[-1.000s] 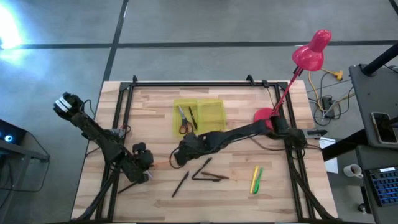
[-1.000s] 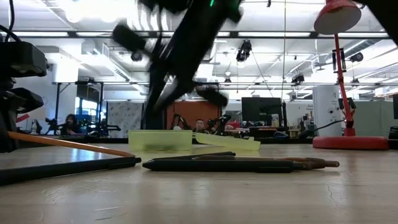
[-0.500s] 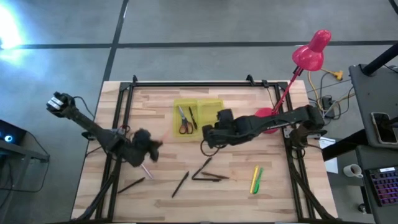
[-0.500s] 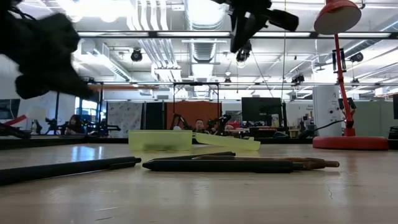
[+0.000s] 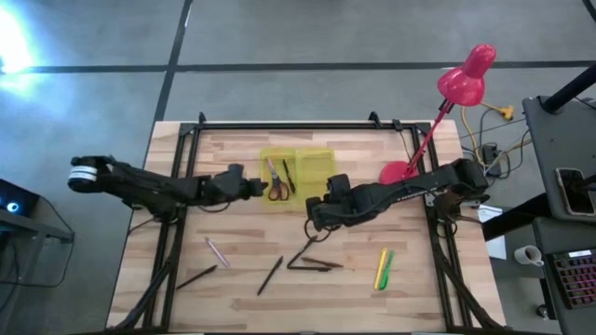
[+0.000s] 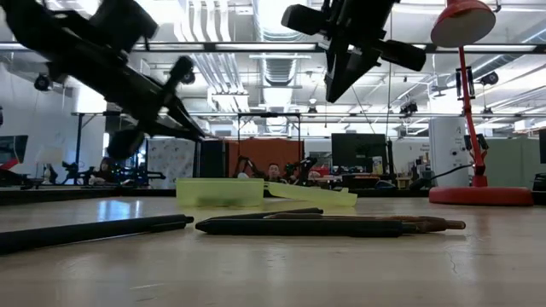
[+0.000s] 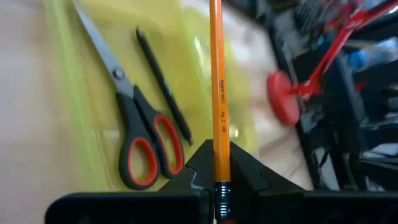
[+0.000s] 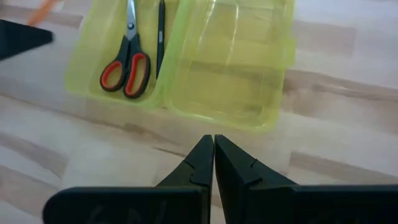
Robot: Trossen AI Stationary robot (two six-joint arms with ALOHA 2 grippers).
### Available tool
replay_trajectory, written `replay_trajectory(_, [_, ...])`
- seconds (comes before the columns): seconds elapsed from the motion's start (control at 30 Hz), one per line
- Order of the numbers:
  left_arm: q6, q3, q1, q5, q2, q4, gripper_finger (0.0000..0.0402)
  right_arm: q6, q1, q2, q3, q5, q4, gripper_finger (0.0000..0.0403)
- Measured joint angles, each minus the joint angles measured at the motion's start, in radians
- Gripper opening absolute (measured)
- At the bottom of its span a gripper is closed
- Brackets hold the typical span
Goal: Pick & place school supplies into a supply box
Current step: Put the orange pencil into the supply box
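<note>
now | left gripper [image 7: 217, 186] clamps orange pencil [image 7: 216, 74] over box [image 5: 317, 167], scissors [image 7: 140, 140] and pen [image 7: 163, 87] inside | lower flat beside them before letting go | right gripper [image 8: 213, 155] clenched empty nearby

Wooden slatted table [image 5: 233, 288]. Lying on it: open yellow-green supply box [image 5: 298, 175] near the back centre; pink pen [image 5: 217, 252]; dark pens [image 5: 270, 275] and [image 5: 196, 277]; crossed dark pens [image 5: 312, 258]; yellow marker [image 5: 380, 268] touching green marker [image 5: 387, 265]; pink lamp base [image 5: 395, 172].
</note>
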Motion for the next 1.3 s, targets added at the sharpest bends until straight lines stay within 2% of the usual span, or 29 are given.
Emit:
replay_trajectory(0.07, [-0.003,0.019,0.025,0.089,0.05,0.001,0.0004,-0.013,0.005,0.0,-0.001,0.005,-0.001,0.0009])
replay_trajectory(0.13, [-0.031,0.041,0.026,0.135,0.096,0.002,0.0008,-0.043,0.01,0.0,-0.001,0.01,-0.004,0.0009])
replay_trajectory(0.43, [-0.195,0.131,0.04,0.14,0.257,0.002,0.0022,-0.124,0.012,0.0,-0.003,0.03,-0.015,0.0009])
replay_trajectory(0.73, [-0.105,0.174,0.04,0.151,0.267,-0.024,0.0026,-0.182,0.011,0.0,-0.005,0.03,-0.034,0.0009])
replay_trajectory(0.9, [-0.105,0.176,0.039,0.246,0.266,-0.102,0.0026,-0.206,0.007,0.0,-0.006,0.03,-0.034,0.0009])
replay_trajectory(1.0, [-0.105,0.175,0.039,0.257,0.264,-0.163,0.0026,-0.229,0.0,0.0,-0.006,0.03,-0.034,0.0009])
replay_trajectory(1.13, [-0.091,0.176,0.051,0.298,0.258,-0.164,0.0027,-0.254,-0.009,0.0,-0.006,0.03,-0.032,0.0009])
replay_trajectory(1.23, [-0.049,0.189,0.066,0.299,0.257,-0.163,0.0044,-0.271,-0.017,0.0,-0.006,0.029,-0.031,0.0009])
replay_trajectory(1.3, [-0.01,0.202,0.079,0.299,0.257,-0.162,0.0069,-0.275,-0.023,0.0,-0.006,0.03,-0.031,0.0009])
